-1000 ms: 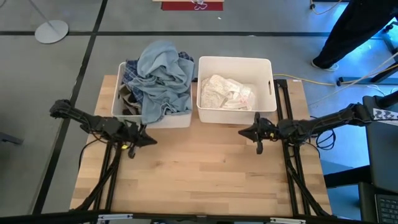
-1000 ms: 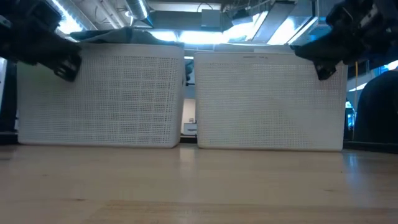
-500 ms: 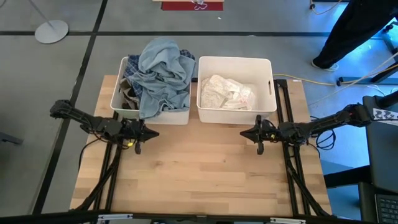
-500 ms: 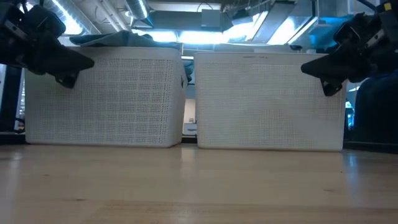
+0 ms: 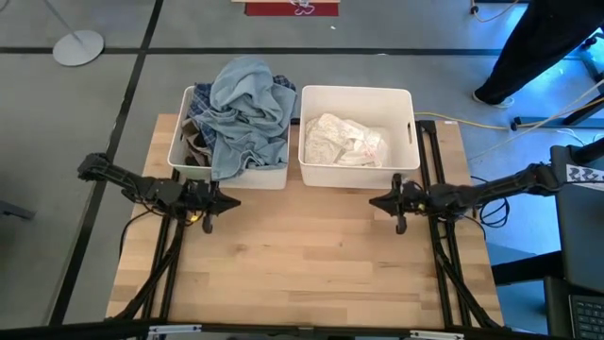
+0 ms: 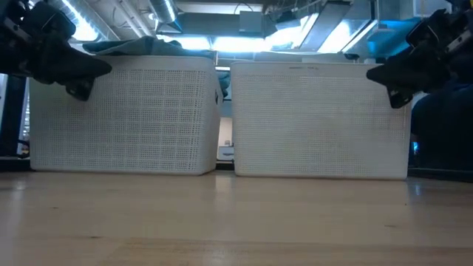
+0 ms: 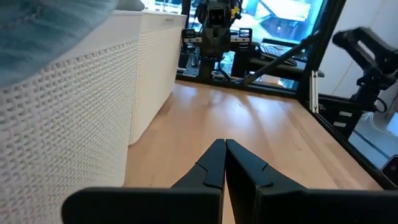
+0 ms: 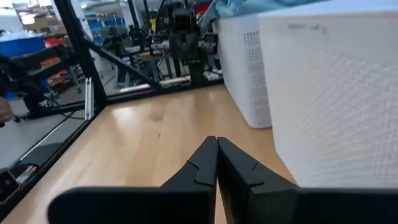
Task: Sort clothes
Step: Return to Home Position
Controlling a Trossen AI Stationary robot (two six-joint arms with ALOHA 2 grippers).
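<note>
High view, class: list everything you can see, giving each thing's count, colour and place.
table: one, light wood, centre.
left bin: one, white, table's far side.
right bin: one, white, beside the left bin.
blue clothes: one heap, light blue over plaid, piled above the left bin's rim.
pale clothes: one bundle, white, low in the right bin.
person: one, dark clothing, floor, far right.
left pincer: one, dark, shut, before the left bin.
right pincer: one, dark, shut, before the right bin.
</note>
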